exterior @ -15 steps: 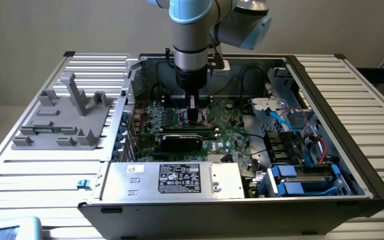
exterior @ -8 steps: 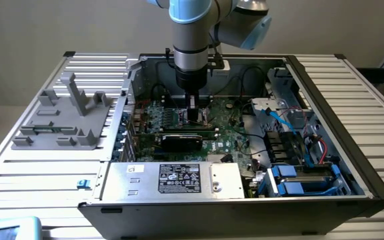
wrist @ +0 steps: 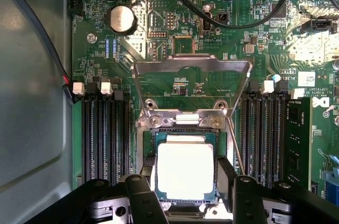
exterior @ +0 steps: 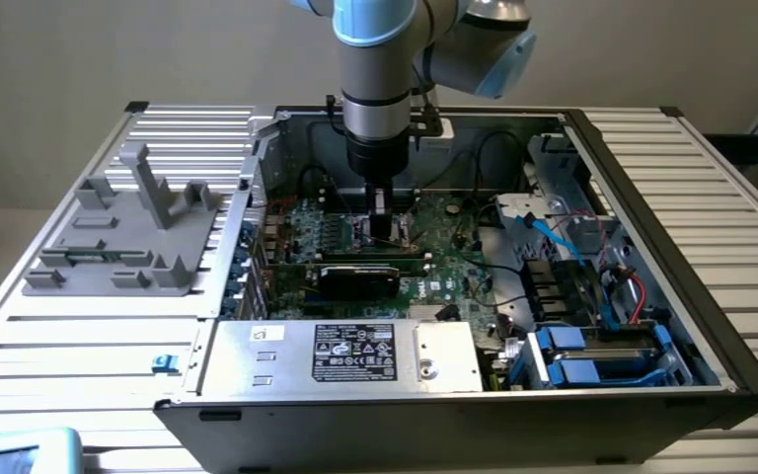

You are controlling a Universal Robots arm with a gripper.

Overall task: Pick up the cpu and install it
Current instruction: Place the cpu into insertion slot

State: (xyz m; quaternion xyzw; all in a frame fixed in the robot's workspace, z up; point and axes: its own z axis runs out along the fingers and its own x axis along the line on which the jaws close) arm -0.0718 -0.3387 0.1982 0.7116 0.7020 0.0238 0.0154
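The cpu [wrist: 185, 171], a flat square chip with a bright silver top, lies over the motherboard socket [wrist: 180, 121], whose metal load frame [wrist: 190, 73] is swung up and open. My gripper [wrist: 185, 177] straddles the chip, with a black finger [wrist: 147, 175] pressed to one side and its partner against the opposite side. Whether the chip is fully seated in the socket I cannot tell. In the exterior view the gripper [exterior: 382, 235] reaches straight down into the open computer case [exterior: 643, 197], onto the green board.
Rows of memory slots [wrist: 106, 134] flank the socket, with one stick fitted [wrist: 297, 139]. A black card [exterior: 359, 279] lies just in front of the gripper. Black cables [wrist: 212, 7] cross the board. A grey fixture [exterior: 142, 227] stands at the exterior view's left.
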